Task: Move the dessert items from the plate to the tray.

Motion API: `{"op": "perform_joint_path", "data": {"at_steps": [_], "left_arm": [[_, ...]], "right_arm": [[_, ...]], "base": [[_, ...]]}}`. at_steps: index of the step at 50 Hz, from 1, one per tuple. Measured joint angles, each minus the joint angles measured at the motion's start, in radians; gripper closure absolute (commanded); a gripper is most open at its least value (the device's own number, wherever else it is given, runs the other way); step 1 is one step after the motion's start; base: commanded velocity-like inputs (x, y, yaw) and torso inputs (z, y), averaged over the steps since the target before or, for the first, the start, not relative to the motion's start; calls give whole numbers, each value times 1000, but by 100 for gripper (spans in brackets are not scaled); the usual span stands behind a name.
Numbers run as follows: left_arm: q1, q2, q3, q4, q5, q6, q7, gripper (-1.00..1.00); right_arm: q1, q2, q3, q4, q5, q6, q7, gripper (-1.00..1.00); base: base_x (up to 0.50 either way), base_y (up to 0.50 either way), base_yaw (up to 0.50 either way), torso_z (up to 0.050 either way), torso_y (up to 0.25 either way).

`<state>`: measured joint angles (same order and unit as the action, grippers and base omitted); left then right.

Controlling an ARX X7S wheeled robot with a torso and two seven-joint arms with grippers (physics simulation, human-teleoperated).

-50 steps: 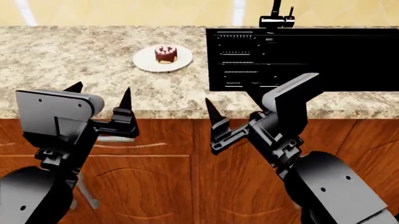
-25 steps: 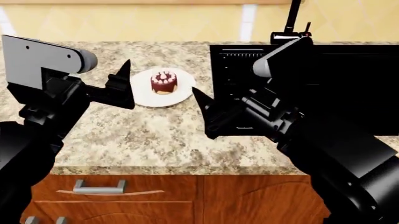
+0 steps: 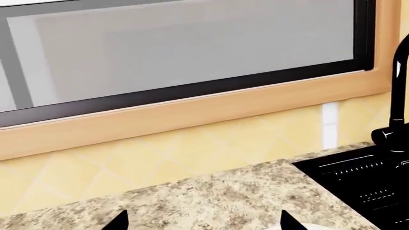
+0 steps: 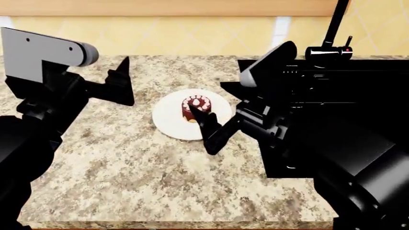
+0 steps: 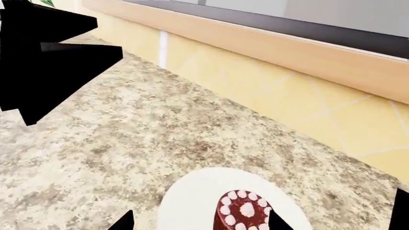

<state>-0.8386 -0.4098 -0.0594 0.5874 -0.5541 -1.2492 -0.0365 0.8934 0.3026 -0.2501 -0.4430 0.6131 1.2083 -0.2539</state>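
Observation:
One dessert item, a small dark-brown cake with white frosting dots, sits on the round white plate on the granite counter. A second cake does not show. My right gripper is open just over the plate's sink-side rim, one fingertip overlapping the cake in the head view. In the right wrist view the cake and plate lie just ahead of that gripper. My left gripper hangs open left of the plate, holding nothing; its wrist view shows mostly wall and window, with some counter and the plate's rim. The tray is out of view.
A black sink with a black faucet fills the counter right of the plate, also seen as the sink beside the faucet. A yellow tiled wall and a window frame stand behind. The left gripper shows beyond the plate.
The head view has moved in over the counter. Both arms have risen above the countertop, and the right gripper has come up against the plate beside the cake.

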Motion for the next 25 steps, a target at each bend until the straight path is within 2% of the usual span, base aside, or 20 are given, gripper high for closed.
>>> {"op": "perform_joint_path", "data": {"at_steps": [21, 25], "left_arm": [[29, -19, 38, -46, 42, 90, 0, -100], [33, -25, 55, -52, 51, 105, 4, -100]], "right_arm": [[159, -76, -147, 365, -95, -102, -52, -100], [187, -91, -170, 443, -113, -141, -70, -100]], "base": [[0, 0, 0, 0, 0], [0, 0, 0, 0, -216]]}}
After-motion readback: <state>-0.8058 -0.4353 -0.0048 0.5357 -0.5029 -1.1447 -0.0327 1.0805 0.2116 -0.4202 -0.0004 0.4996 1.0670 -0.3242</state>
